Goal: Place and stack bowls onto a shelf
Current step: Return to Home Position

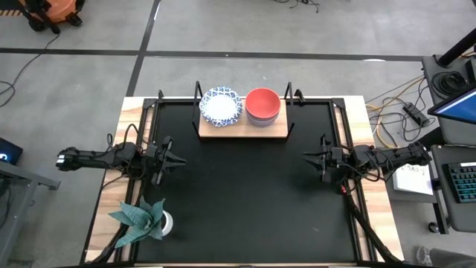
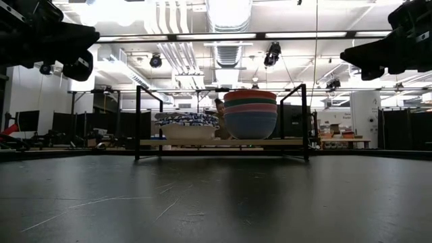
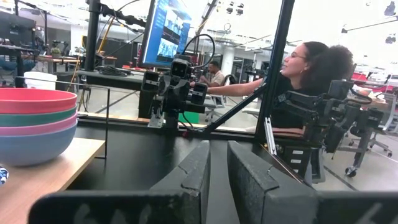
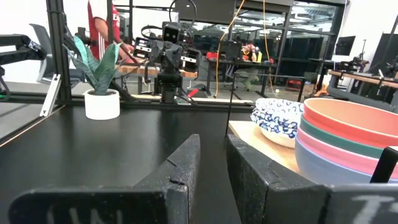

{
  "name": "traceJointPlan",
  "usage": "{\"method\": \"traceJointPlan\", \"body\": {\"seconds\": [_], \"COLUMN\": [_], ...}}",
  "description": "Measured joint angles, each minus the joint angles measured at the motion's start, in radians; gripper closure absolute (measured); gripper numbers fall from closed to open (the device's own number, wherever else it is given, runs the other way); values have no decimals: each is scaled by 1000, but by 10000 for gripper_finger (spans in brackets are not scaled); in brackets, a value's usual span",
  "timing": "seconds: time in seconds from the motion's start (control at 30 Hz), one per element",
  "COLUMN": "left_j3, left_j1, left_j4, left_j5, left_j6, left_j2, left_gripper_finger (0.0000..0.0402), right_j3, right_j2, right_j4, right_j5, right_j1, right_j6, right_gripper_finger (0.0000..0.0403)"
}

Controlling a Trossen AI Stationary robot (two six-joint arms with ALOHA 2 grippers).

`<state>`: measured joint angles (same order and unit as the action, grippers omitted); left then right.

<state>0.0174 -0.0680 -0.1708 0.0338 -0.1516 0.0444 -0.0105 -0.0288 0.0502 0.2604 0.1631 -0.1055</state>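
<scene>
1. High view: the shelf [image 1: 243, 131] stands at the far middle of the black table [image 1: 245, 197]. On it, the stack of patterned white bowls [image 1: 221, 106] sits on the left, just apart from the stack of plain bowls [image 1: 262, 105], red on top, on the right. The left gripper [image 1: 172, 159] hangs over the table's left side and the right gripper [image 1: 311, 157] over its right, both well apart from the shelf. A plant [image 1: 141, 219] stands at the near left corner.
2. Low view: both stacks rest on the board. The plain one is taller, running blue, pink, green, red from the bottom up. Both arms hang high at the upper corners, clear of the table.
3. Left wrist view: this gripper's fingers [image 3: 189, 177] lie close together with only a narrow slit between them, gripping nothing. The plain bowls show nearby, and a seated person [image 3: 305, 81] beyond the table.
4. Right wrist view: its fingers [image 4: 180, 168] are likewise drawn together and empty. Both stacks show on the shelf.
</scene>
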Motion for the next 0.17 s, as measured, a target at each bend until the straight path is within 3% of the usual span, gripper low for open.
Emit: {"method": "traceJointPlan", "body": {"seconds": [0.17], "left_j3": [0], "left_j1": [0], "left_j4": [0], "left_j5": [0], "left_j6": [0], "left_j2": [0], "left_gripper_finger": [364], "right_j3": [0], "right_j2": [0], "right_j4": [0], "right_j5": [0], "right_j1": [0], "right_j6": [0], "right_gripper_finger": [335]}}
